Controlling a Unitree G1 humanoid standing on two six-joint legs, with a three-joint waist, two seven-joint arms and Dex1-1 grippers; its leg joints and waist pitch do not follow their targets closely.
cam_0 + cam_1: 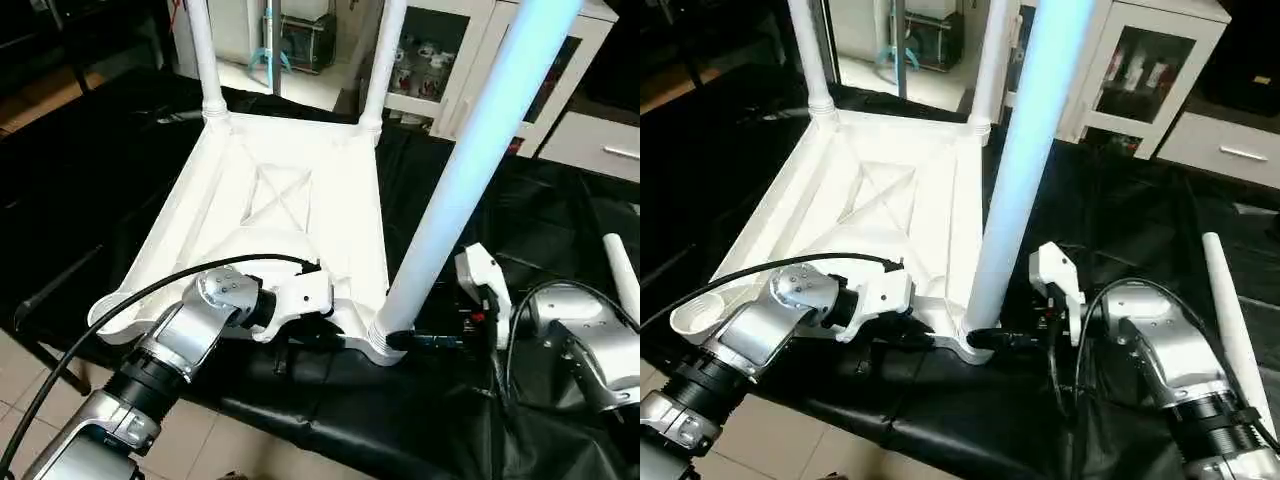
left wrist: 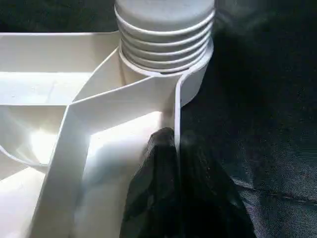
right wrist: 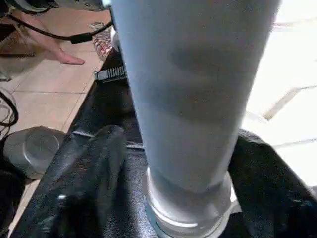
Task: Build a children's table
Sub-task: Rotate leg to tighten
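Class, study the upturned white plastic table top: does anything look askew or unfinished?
Yes. The near-right white tube leg stands straight like the two far legs, but a fourth leg lies loose on the black cloth.

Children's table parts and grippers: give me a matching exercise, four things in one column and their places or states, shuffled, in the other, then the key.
Things:
1. near leg
2. loose leg
3. left gripper
4. right gripper

States:
A. lying on the black cloth at the robot's right
B. at the base of the near leg
C. standing upright in the near right corner socket of the tabletop
D. clamped on the tabletop's near edge wall

Pairs: 1-C, 2-A, 3-D, 4-B
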